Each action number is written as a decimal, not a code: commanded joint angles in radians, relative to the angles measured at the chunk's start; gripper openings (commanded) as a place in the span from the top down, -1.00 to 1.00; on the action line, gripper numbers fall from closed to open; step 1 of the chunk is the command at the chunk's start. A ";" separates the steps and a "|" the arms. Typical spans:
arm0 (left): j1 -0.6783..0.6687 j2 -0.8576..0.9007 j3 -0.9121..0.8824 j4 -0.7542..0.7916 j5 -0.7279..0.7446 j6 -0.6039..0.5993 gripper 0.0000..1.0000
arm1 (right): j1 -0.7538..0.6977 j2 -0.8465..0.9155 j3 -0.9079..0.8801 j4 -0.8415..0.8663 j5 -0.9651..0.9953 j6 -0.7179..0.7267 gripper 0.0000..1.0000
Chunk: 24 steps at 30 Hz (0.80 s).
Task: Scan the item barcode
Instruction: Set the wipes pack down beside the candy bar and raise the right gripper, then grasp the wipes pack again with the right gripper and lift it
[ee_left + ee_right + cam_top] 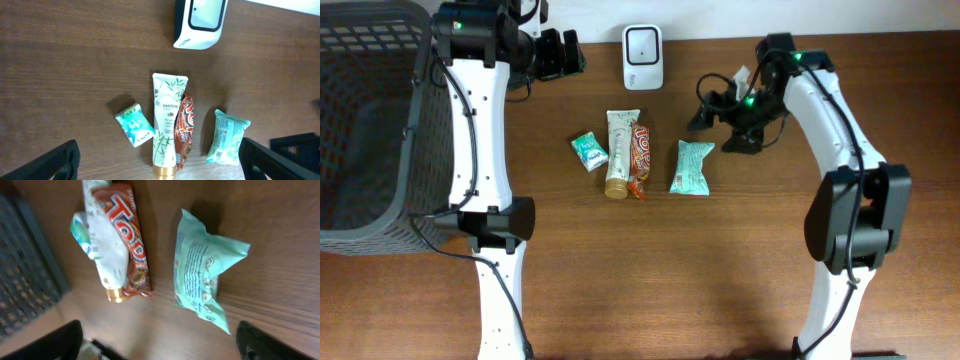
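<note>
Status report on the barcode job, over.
Left gripper open, empty. Right gripper open, empty. Mint pouch lies on table, nearest right gripper. Nothing between pouch and scanner.

A mock shop checkout on a robot lab bench: a white barcode scanner at the far edge of the wooden table, with a shampoo tube, chocolate bar, teal pouch and small green packet mid-table. A mesh basket sits at the left edge, and two white robot arms flank the goods.

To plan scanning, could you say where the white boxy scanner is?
Overhead, the white boxy scanner stands centrally at the table's far edge, beyond the white Pantene tube.
</note>
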 commanded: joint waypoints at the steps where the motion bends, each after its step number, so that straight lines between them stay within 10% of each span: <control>1: 0.006 0.002 0.001 -0.001 0.000 0.002 -0.98 | -0.002 -0.037 0.023 -0.006 0.071 -0.013 -0.98; 13: 0.006 0.002 0.001 0.011 -0.005 -0.001 -0.98 | 0.000 -0.037 0.022 0.042 0.072 -0.013 -0.97; 24: 0.006 0.002 0.000 -0.001 -0.694 -0.002 -0.98 | 0.000 -0.037 0.022 0.002 0.125 -0.013 -0.97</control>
